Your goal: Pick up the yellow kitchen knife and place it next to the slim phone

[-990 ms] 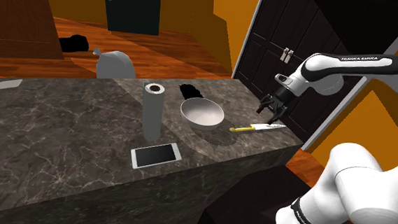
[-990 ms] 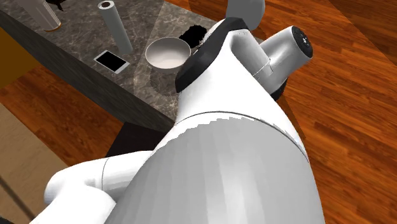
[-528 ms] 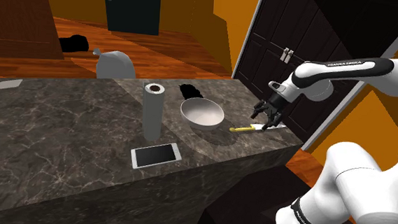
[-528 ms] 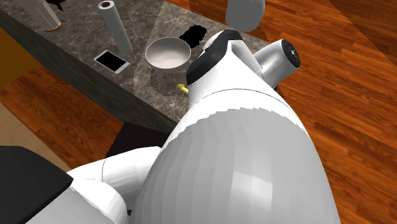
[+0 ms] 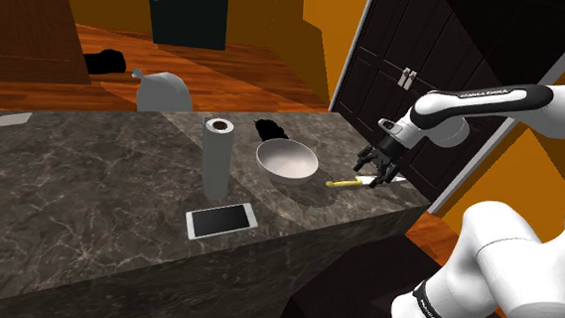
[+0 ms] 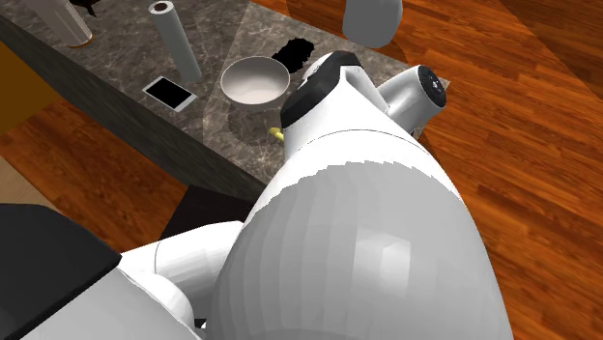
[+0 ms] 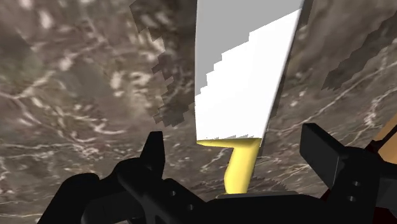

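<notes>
On the dark marbled tabletop (image 5: 90, 193), the yellow-handled kitchen knife (image 5: 343, 183) lies flat just beside the metal bowl (image 5: 287, 159), on the bowl's right in the shoulder view. Its handle end points toward the bowl. Its blade points away from the bowl and lies beneath the end effector (image 5: 377, 175), which sits low over it.

In the wrist view, the end effector (image 7: 234, 140) has its two black fingers (image 7: 153, 147) standing apart. One finger is on each side of the knife (image 7: 245, 83), about where the pale blade meets the yellow handle. Neither finger touches the knife, so the knife is not held.

The slim phone (image 5: 222, 221) lies flat with a dark screen in a white frame. In the shoulder view it is left of the bowl and nearer the camera, well apart from the knife. A grey upright roll (image 5: 216, 158) stands near the bowl's left side. A small black object (image 5: 269, 129) lies just behind the bowl.

In the second exterior view, the tip of the yellow handle (image 6: 276, 134) shows just below the bowl (image 6: 254, 80) at the edge of the white arm (image 6: 358, 241). The phone (image 6: 170, 92) lies to the bowl's left.
</notes>
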